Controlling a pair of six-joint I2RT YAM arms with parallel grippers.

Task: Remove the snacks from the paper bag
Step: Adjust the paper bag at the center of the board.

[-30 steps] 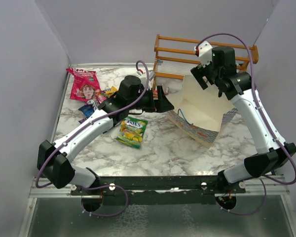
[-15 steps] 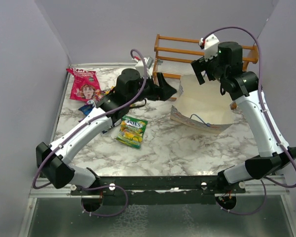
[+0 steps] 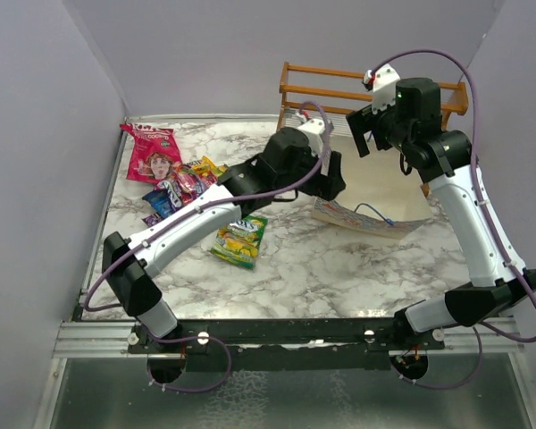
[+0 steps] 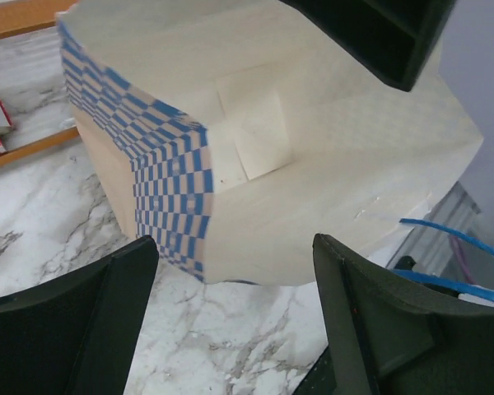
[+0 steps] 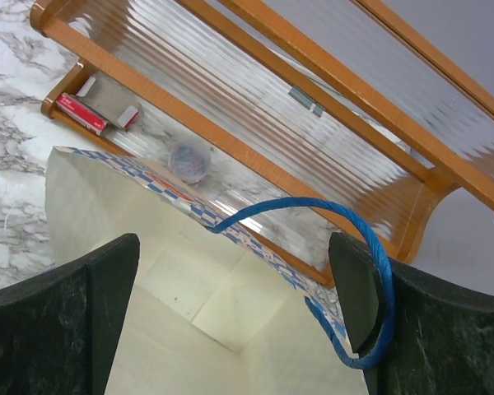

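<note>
Left gripper [image 4: 233,243] gapes at checkered paper bag [image 4: 169,189] (cream inside).

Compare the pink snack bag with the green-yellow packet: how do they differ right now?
The pink snack bag is clearly larger than the green-yellow packet. The pink snack bag lies at the table's far left corner, beside a cluster of small packets; the green-yellow packet lies alone nearer the middle, next to the left arm. Both lie flat on the marble table, outside the paper bag.
</note>
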